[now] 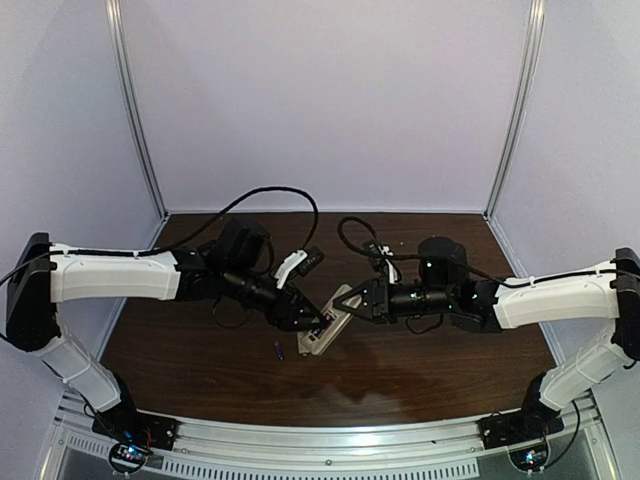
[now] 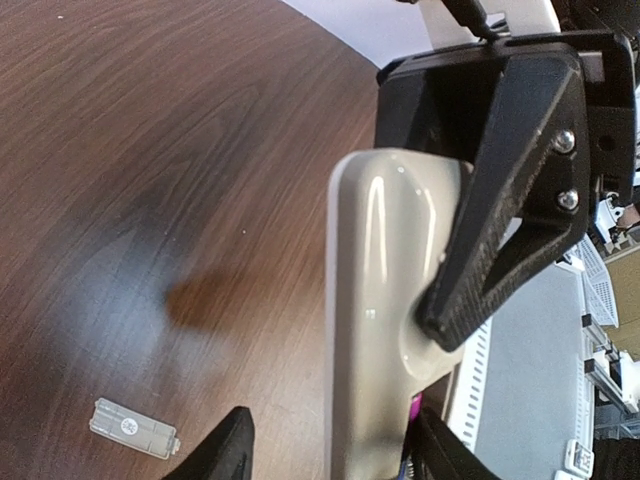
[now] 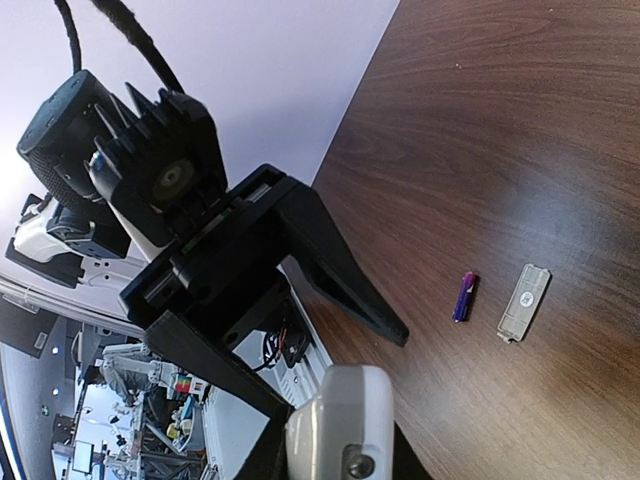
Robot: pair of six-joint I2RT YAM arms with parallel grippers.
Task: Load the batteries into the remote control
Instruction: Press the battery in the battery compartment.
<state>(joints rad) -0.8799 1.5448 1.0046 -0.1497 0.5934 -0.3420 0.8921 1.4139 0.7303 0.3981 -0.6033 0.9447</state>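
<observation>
Robotics lab, bench test cell. Plain pale walls (image 1: pixel 320 100) framed by aluminium posts (image 1: pixel 135 110); dark wood-grain surface (image 1: pixel 420 370); metal rail (image 1: pixel 330 440) at near edge carrying two white-and-black arms (image 1: pixel 110 275); loose black cables (image 1: pixel 270 195); beyond the booth, cluttered equipment shelving (image 3: pixel 130 400) and white wire baskets (image 2: pixel 600 290)

Soft, even light falls from above and bounces off the pale walls (image 1: pixel 320 100), so the overhead view is bright, though a little grainy and soft. The wall posts (image 1: pixel 135 110) bow slightly toward the edges there. The dark counter (image 1: pixel 430 360) carries only faint, diffuse shadows. In the left wrist view a bluish-white glare washes the wood at lower left, beside a smudgy dark shadow. Bright streaks run down the remote control (image 2: pixel 375 330), which sits close and out of focus. In the right wrist view the battery (image 3: pixel 464 296) looks crisp, with a pale sheen on the wood nearby.
</observation>
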